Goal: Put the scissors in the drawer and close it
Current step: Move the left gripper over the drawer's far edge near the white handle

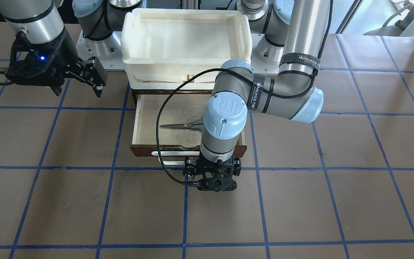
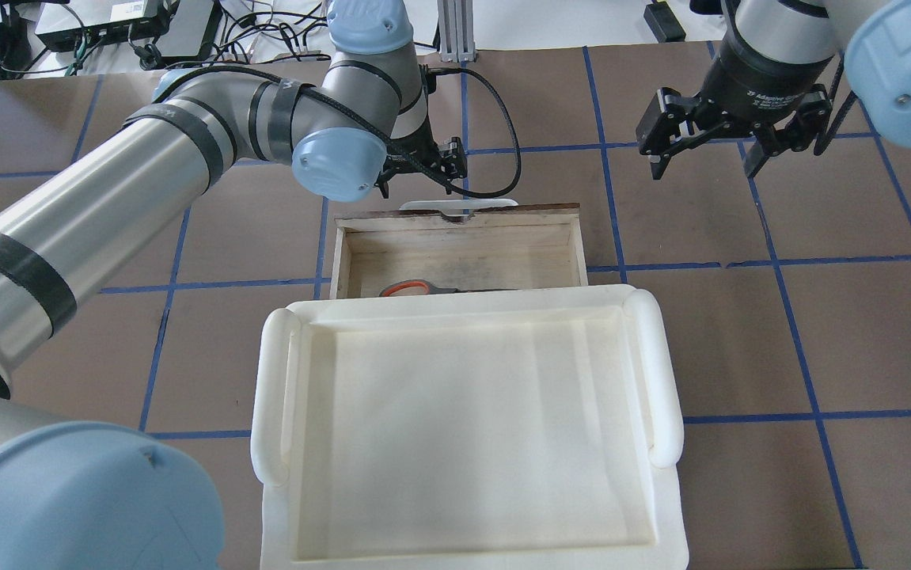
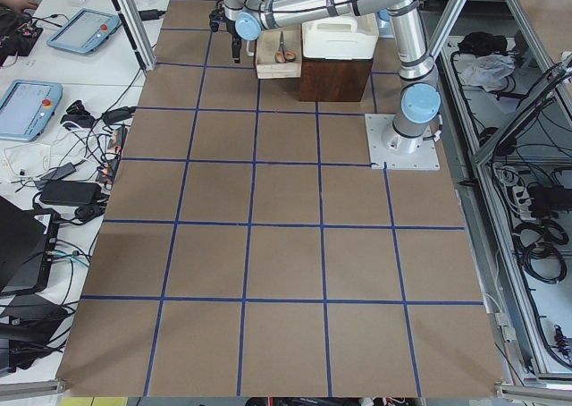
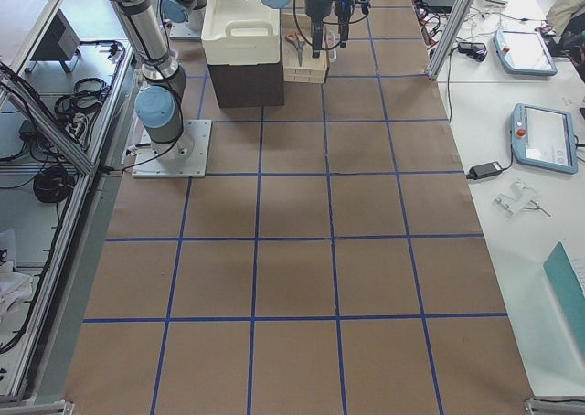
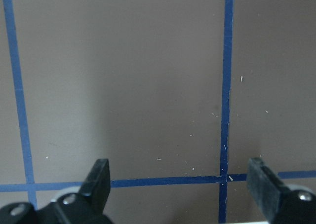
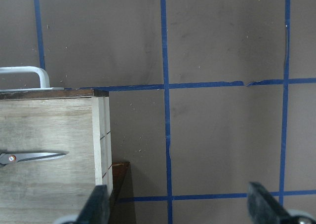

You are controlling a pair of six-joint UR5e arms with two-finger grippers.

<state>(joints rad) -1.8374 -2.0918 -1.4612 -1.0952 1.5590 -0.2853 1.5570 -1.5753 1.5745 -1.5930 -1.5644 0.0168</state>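
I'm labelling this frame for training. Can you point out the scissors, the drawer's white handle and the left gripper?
scissors point(image 1: 181, 125): front-facing view, on the dark blades.
drawer handle point(image 6: 24, 70): right wrist view, on the white bar.
left gripper point(image 5: 181, 182): left wrist view, midway between its open fingertips.

Silver arms point(image 1: 305, 32) carry pale-blue joint caps point(image 1: 224, 117), black Wanjeed straps point(image 1: 298, 59), braided cable point(image 1: 157, 122), black left pincer point(image 5: 181, 182).

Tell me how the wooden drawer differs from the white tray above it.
The drawer is pale plywood with a dark front and white handle; the tray is cream plastic throughout. The drawer holds scissors; the tray shows nothing inside. The drawer sits lower than the tray. Both are rectangular and open-topped.
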